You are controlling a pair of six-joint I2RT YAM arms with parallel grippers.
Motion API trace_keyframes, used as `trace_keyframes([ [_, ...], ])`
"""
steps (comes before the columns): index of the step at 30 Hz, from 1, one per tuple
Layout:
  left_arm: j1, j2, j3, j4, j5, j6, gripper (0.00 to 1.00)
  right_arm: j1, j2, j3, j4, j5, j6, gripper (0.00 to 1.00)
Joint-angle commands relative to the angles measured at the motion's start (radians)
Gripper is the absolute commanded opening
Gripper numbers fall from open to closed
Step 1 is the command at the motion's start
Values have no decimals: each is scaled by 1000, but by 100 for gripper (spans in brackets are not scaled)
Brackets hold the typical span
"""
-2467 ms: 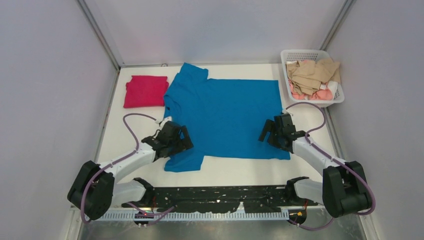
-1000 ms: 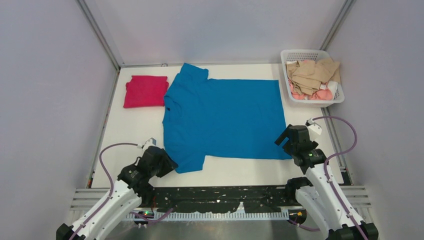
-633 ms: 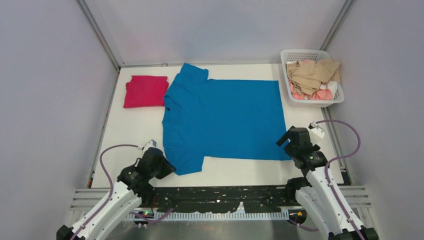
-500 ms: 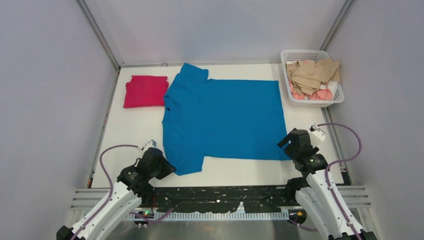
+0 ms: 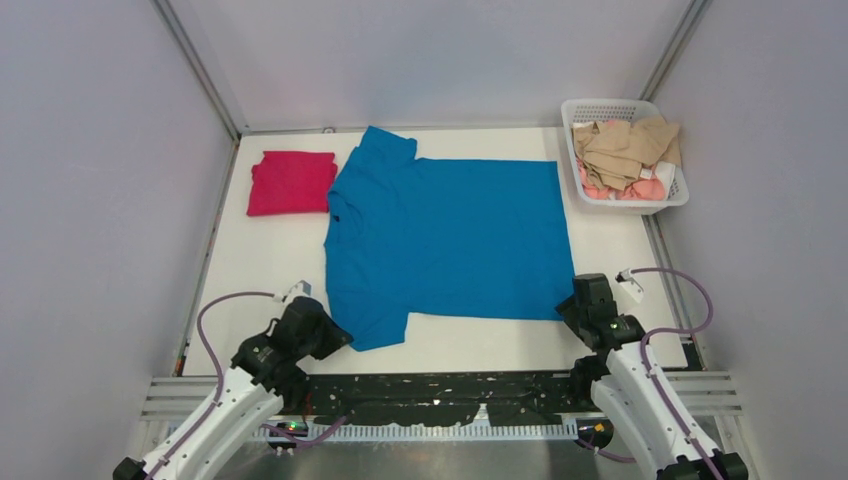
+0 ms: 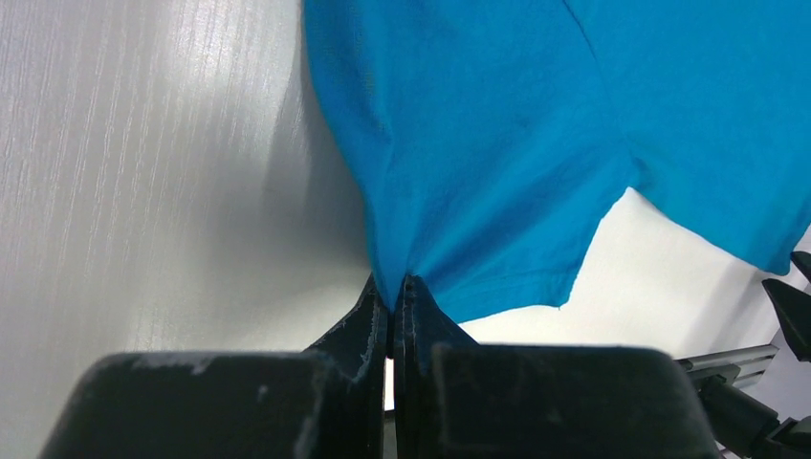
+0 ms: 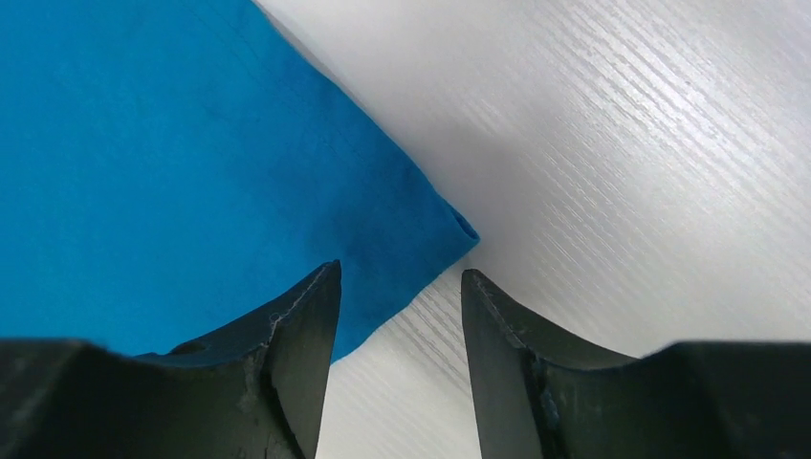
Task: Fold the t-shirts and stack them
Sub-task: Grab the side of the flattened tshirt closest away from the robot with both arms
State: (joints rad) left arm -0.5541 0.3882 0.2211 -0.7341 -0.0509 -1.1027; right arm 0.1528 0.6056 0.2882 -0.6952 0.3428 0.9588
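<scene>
From above, you see the blue t-shirt spread flat and smooth on the white table. Its sleeves stick out at one end and its straight hem forms the other. The magenta-red t-shirt lies folded into a small, neat rectangle just beside the blue t-shirt's far sleeve. A white plastic lattice basket stands near the far hem corner of the blue t-shirt, filled with crumpled beige and pink cloth. Your left gripper sits at the near sleeve of the blue t-shirt, and your right gripper at its near hem corner.

In the left wrist view, the two black fingers are pressed together with a pinch of the sleeve's edge caught between them. The soft fabric puckers into a ridge rising from that pinch. The table around it shows a fine, streaked grain.

In the right wrist view, the pointed black fingers stand apart. One is over the blue t-shirt and the other over bare table, with the hem corner lying between them. You cannot tell whether either fingertip touches the cloth.
</scene>
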Motion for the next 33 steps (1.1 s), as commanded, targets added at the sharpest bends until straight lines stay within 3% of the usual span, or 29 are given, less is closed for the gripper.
trace_keyframes([
  [1,2,-27,-2,-17,-4,-17,0,-6,4,-24,73,-4,61,53],
  [6,3,-52,0,-28,-9,-20,0,-6,47,-24,101,7,58,46],
  [9,3,-69,0,-26,-13,-25,0,-5,49,-21,109,14,52,22],
  [13,2,-71,9,-23,-28,-11,0,-5,35,-16,118,40,23,8],
  [27,2,13,105,69,-54,22,0,-6,13,64,150,21,-97,5],
  [33,3,198,277,117,-77,85,0,-6,101,173,207,12,-176,5],
])
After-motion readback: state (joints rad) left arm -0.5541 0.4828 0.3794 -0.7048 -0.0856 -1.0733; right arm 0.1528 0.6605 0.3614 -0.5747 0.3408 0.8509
